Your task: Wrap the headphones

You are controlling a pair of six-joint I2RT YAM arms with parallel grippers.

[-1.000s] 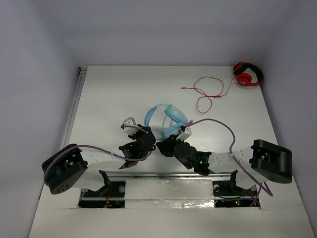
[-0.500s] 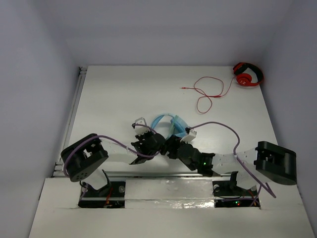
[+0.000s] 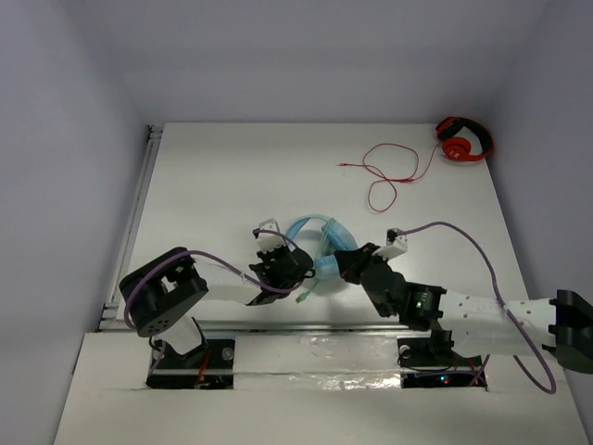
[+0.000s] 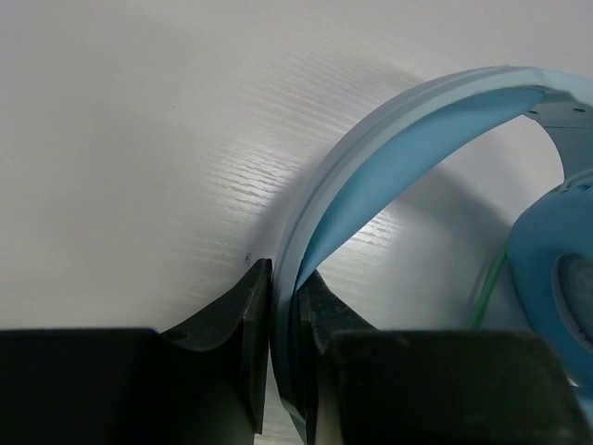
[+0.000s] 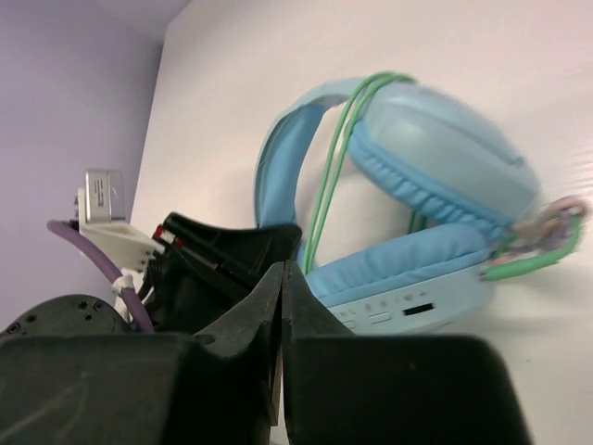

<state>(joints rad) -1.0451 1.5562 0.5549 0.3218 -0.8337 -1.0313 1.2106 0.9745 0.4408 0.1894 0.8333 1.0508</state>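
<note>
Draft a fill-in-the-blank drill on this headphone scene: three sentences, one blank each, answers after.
1. The left claw is shut on the ____ of the blue headphones.
2. The cable running over the blue headphones is ____ in colour.
3. The red headphones lie at the far ____ corner of the table.

Missing words: headband; green; right.

Right gripper at bottom, fingers pressed together, nothing between. Beyond, light blue headphones lying on white desk, green cable looped over headband and cup, far end blurred at right. At left, left gripper against headband's near end, purple cable behind.
</note>
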